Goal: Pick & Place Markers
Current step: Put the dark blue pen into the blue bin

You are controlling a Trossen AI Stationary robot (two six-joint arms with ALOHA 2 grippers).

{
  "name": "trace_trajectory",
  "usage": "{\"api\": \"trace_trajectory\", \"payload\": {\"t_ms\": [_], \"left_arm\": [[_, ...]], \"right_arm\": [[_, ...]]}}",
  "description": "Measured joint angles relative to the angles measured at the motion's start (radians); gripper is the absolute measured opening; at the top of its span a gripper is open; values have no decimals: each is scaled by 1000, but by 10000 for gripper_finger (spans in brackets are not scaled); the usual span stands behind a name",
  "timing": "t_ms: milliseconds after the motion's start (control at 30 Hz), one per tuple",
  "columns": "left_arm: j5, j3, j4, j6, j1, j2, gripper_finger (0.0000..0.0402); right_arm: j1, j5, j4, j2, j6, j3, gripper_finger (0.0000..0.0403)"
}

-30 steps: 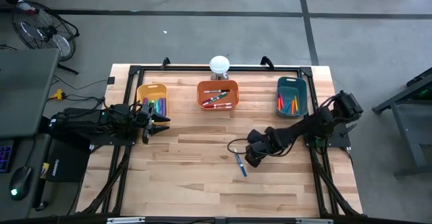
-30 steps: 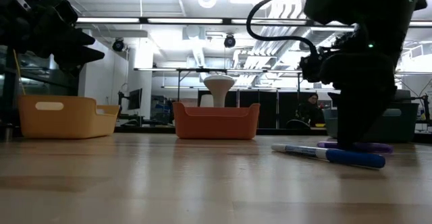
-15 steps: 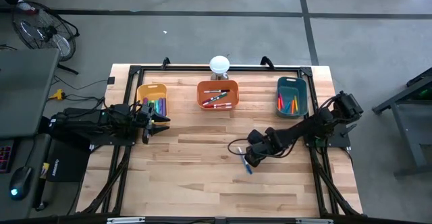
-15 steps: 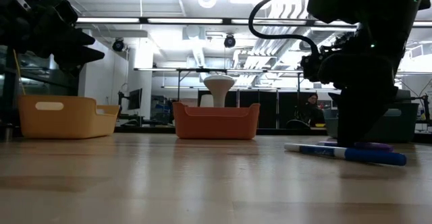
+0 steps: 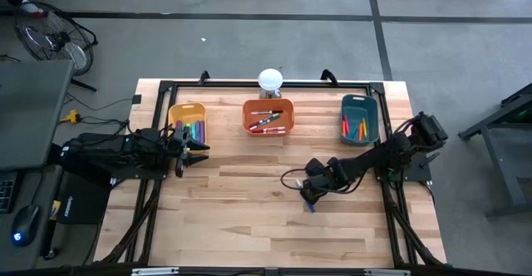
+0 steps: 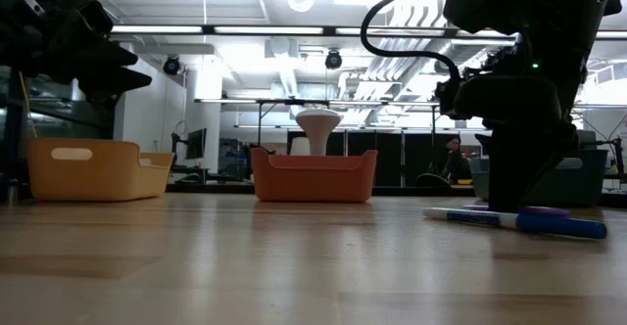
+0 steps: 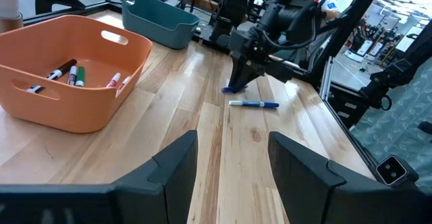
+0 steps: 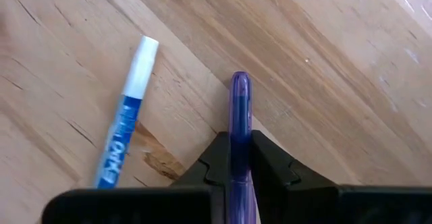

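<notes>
My right gripper (image 5: pixel 309 194) points steeply down at mid table, right of centre, shut on a purple marker (image 8: pixel 239 116). A blue marker with a white end (image 8: pixel 128 116) lies flat on the wood just beside it (image 6: pixel 514 221). More markers lie in the yellow bin (image 5: pixel 187 122), the orange bin (image 5: pixel 268 116) and the teal bin (image 5: pixel 359 118) along the far edge. My left gripper (image 5: pixel 199 153) waits open and level at the table's left, by the yellow bin. My right gripper pinches the purple marker's two long sides (image 8: pixel 239 146) between its two fingers. It comes from above, pointing steeply down, and one rounded end (image 8: pixel 239 82) sticks out past the fingertips. The marker lies flat on the table (image 6: pixel 547 210).
A white lamp-like stand (image 5: pixel 270 80) sits behind the orange bin. Black frame rails run along the table's left, right and far edges. Bare wood stretches across the near half of the table (image 5: pixel 249 226).
My right gripper has stayed over the same spot and rolled its wrist a little. The blue marker has slid and turned on the table, toward the right edge. The purple marker has turned about on the table under the gripper.
</notes>
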Motion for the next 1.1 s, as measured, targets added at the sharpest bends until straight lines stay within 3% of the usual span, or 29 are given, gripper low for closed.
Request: {"api": "trace_trajectory", "payload": {"t_ms": [233,533,833,1100], "left_arm": [[0,0,0,0,0,0,178],[0,0,0,0,0,0,178],[0,0,0,0,0,0,178],[0,0,0,0,0,0,178]], "right_arm": [[-17,-18,-22,-57,4,-6,28],[-59,6,-183,-204,4,-8,28],[-123,151,-398,-419,86,-6,28],[-265,266,-571,-583,134,-5,28]]}}
